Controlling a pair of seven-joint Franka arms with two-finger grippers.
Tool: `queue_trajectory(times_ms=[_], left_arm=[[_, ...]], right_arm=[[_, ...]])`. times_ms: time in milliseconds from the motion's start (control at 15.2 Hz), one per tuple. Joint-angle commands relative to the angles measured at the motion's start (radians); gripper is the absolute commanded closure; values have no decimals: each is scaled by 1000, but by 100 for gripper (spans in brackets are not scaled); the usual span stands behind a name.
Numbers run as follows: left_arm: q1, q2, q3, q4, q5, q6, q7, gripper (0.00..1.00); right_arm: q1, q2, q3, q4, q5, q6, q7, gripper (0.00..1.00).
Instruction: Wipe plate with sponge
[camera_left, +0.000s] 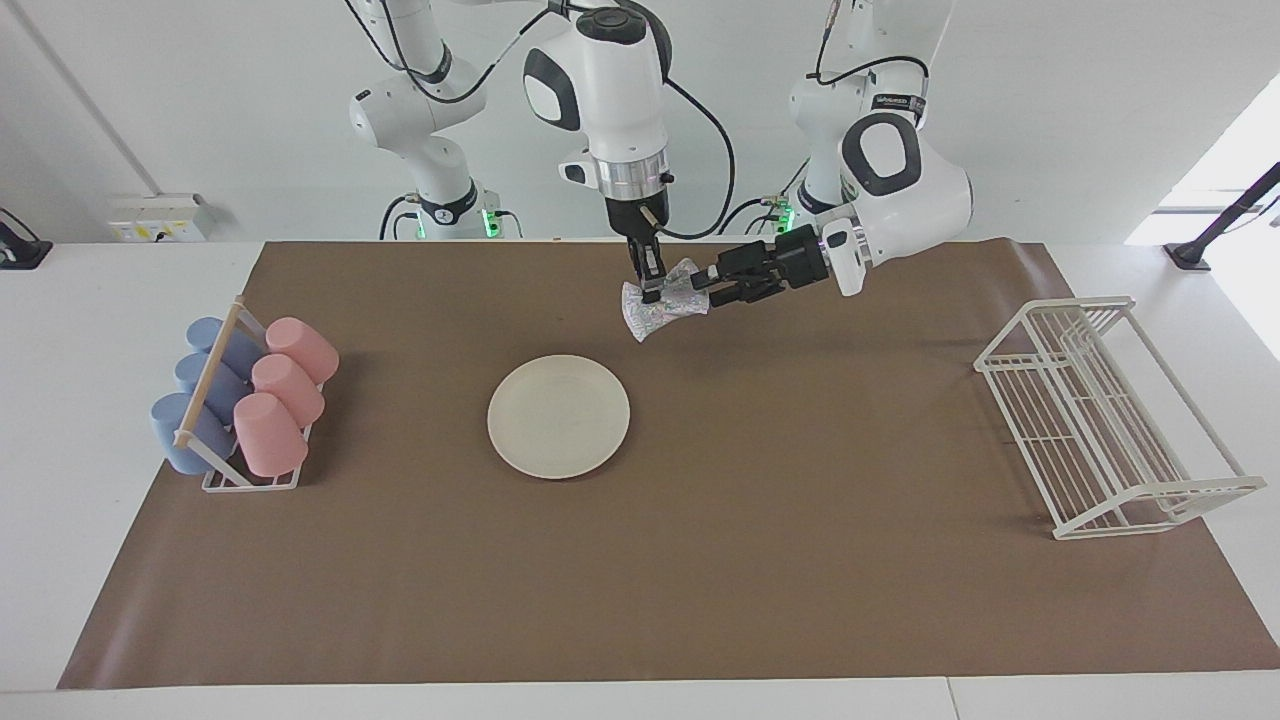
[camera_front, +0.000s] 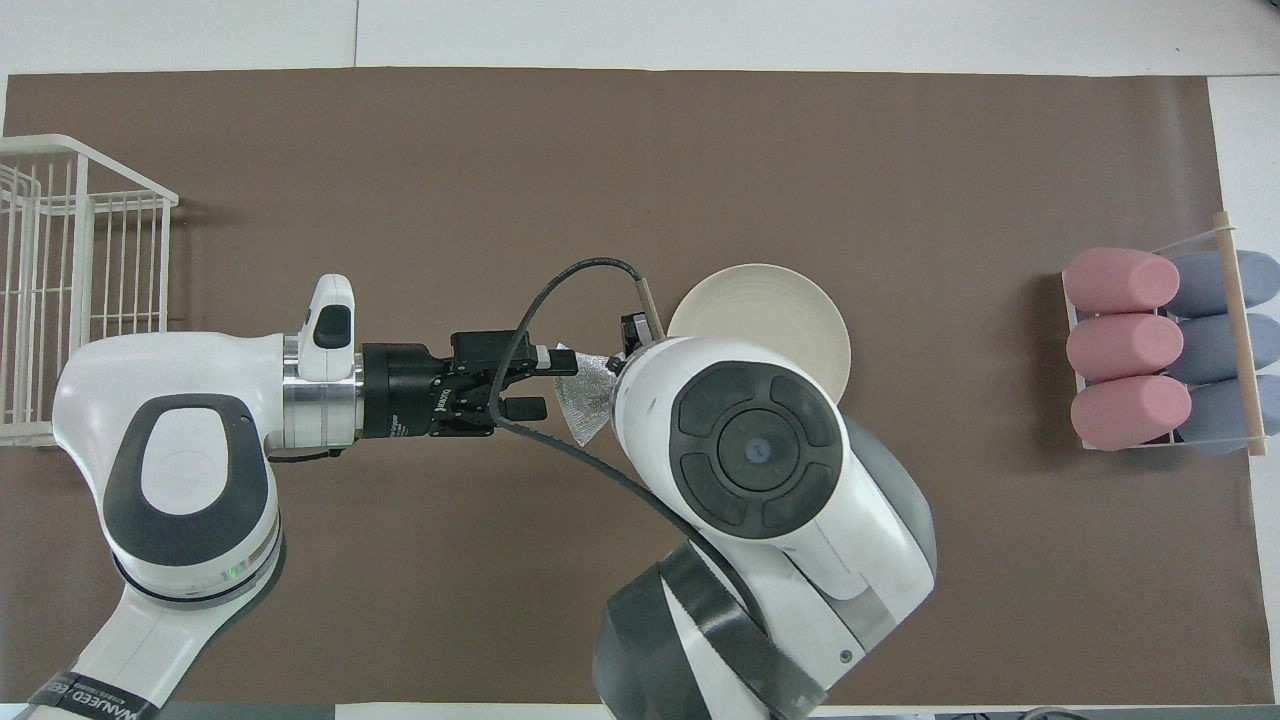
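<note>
The brown mat (camera_left: 700, 560) lay before me, with the plate (camera_left: 558, 416) on its middle. My right gripper (camera_left: 650, 290) pinched the sponge (camera_left: 660, 303) in the air, over the mat nearer to the robots than the plate. The left gripper (camera_left: 708, 285), jaws apart, reached the sponge's edge. I judged the left should close firmly before the right lets go.

Bright, even light; soft shadows
</note>
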Motion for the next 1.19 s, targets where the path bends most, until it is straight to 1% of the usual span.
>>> queue_trajectory(times_ms=[0, 66, 132, 264, 462, 527, 593, 725, 1121], left_arm=[[-19, 18, 12, 19, -17, 22, 6, 32], [-28, 18, 12, 19, -17, 28, 5, 39], [-37, 18, 12, 19, -23, 33, 2, 41], [-41, 18, 12, 19, -24, 36, -6, 51], [-45, 18, 12, 20, -30, 28, -12, 51], [-48, 18, 12, 20, -30, 28, -15, 58], [-49, 18, 10, 20, -32, 31, -21, 68], [-49, 18, 10, 22, -46, 32, -57, 100], [-49, 17, 12, 31, -52, 21, -75, 100]], right_arm=[[-5, 7, 6, 7, -22, 5, 7, 100], [-5, 7, 6, 7, -22, 5, 7, 100], [-7, 7, 6, 7, -22, 5, 7, 100], [-7, 7, 6, 7, -20, 5, 7, 100], [-10, 7, 6, 7, -17, 5, 7, 100], [-11, 7, 6, 6, -13, 5, 6, 100], [-13, 7, 6, 6, -13, 5, 6, 100], [-13, 7, 6, 7, -13, 5, 7, 100], [-19, 1, 2, 7, -13, 14, 4, 100]])
